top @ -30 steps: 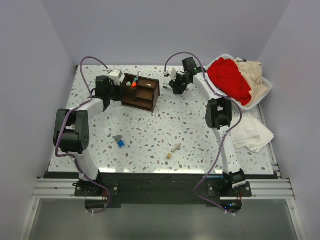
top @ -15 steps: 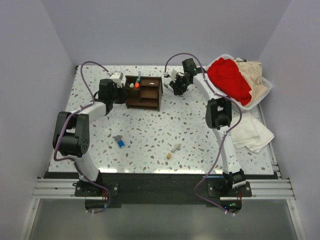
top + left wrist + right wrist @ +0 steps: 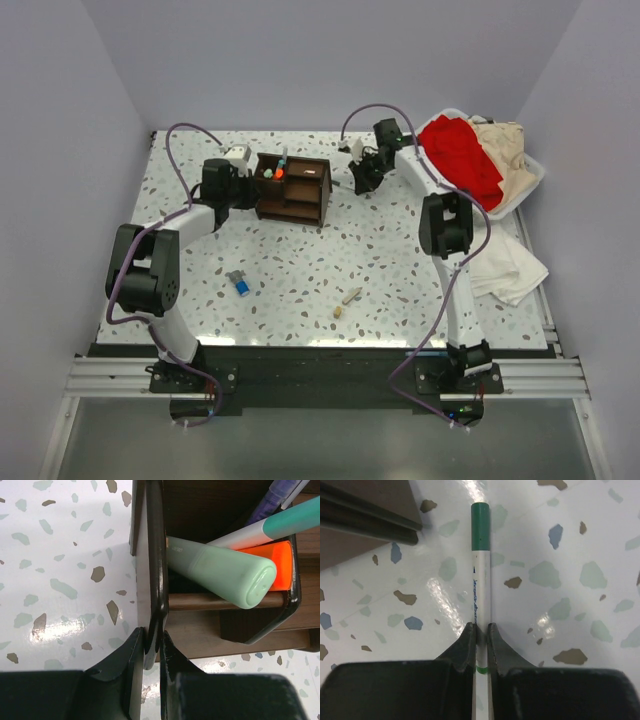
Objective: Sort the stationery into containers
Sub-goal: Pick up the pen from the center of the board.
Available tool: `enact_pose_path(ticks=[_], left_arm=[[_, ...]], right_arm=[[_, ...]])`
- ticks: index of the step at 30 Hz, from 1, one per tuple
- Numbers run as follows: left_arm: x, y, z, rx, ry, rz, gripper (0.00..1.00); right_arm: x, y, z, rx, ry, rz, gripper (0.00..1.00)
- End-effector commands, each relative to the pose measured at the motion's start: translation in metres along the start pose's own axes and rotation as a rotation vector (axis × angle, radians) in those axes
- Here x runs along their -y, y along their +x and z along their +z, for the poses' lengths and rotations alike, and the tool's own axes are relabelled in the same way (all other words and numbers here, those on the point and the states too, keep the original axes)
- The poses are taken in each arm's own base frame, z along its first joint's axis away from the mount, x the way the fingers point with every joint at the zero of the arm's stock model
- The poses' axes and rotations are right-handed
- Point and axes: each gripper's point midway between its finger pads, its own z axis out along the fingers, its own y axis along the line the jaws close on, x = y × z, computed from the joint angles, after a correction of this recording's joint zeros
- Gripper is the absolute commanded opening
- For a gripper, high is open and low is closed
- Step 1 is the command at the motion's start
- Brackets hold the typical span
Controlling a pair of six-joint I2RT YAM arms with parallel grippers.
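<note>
The dark brown wooden organiser (image 3: 298, 187) stands at the back middle of the table. My left gripper (image 3: 247, 186) is shut on its left side wall (image 3: 154, 580). Its near cubby holds a pale green marker (image 3: 220, 572), an orange one (image 3: 277, 570), a teal-tipped white pen (image 3: 280, 522) and a dark blue pen (image 3: 272, 497). My right gripper (image 3: 362, 180) is shut on a green-capped white pen (image 3: 481, 575), just right of the organiser's corner (image 3: 365, 515). A stubby blue cylinder (image 3: 240, 284) and tan bits (image 3: 346, 300) lie on the near table.
A white basket (image 3: 530, 170) of red and beige cloth stands at the back right. A white folded cloth (image 3: 505, 268) lies on the right edge. Purple cables loop above both arms.
The left gripper has dragged the organiser to the right and turned it. The right gripper has shifted slightly right and closed on the pen.
</note>
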Motion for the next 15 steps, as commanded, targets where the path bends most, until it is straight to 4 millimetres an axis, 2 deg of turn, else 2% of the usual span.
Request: enact_pose_path(ticks=[1, 5, 6, 9, 12, 13, 15], left_arm=[[0.023, -0.031, -0.004, 0.062, 0.084, -0.057, 0.00], [0.024, -0.030, -0.001, 0.059, 0.079, -0.075, 0.00], [0.023, -0.028, 0.000, 0.055, 0.072, -0.078, 0.00], [0.023, -0.025, 0.006, 0.040, 0.059, -0.115, 0.00], [0.029, -0.028, 0.015, 0.034, 0.048, -0.148, 0.00], [0.034, -0.035, 0.018, 0.048, 0.042, -0.154, 0.00], [0.040, -0.036, 0.025, 0.051, 0.034, -0.153, 0.00]], right_arm=[[0.006, -0.038, -0.057, 0.123, 0.051, 0.090, 0.00], [0.009, -0.064, -0.092, 0.198, 0.093, 0.089, 0.00], [0.013, -0.076, -0.107, 0.236, 0.120, 0.082, 0.00], [0.018, -0.100, -0.137, 0.320, 0.155, 0.097, 0.00], [0.017, -0.125, -0.171, 0.408, 0.189, 0.106, 0.00], [0.014, -0.135, -0.186, 0.438, 0.201, 0.097, 0.00], [0.014, -0.146, -0.203, 0.492, 0.206, 0.116, 0.00]])
